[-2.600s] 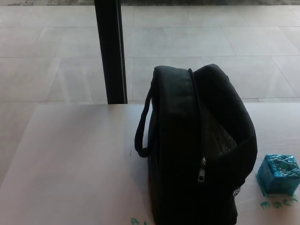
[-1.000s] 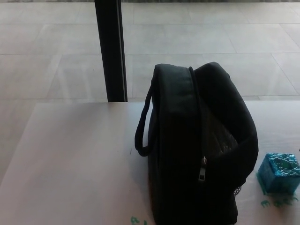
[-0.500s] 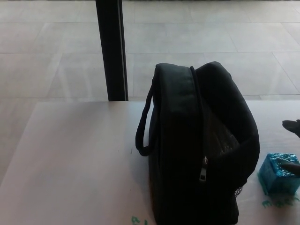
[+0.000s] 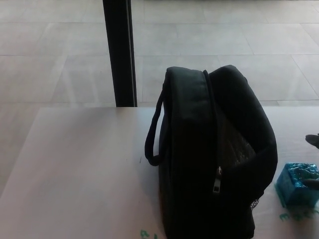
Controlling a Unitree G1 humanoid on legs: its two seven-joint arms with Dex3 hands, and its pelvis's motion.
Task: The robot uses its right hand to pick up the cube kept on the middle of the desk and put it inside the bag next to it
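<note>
One blue cube [image 4: 297, 184] upright beside black bag [image 4: 214, 159], right hand [image 4: 313, 142] barely visible, grip unclear

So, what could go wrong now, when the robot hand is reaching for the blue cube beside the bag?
1. Only the fingertips of the right robot hand show at the picture's edge, so the grip on the cube may be hard to check.
2. The cube sits close to the black bag; a nudge could push it against the bag.
3. The bag's opening looks narrow, so the cube might catch on its rim.
</note>
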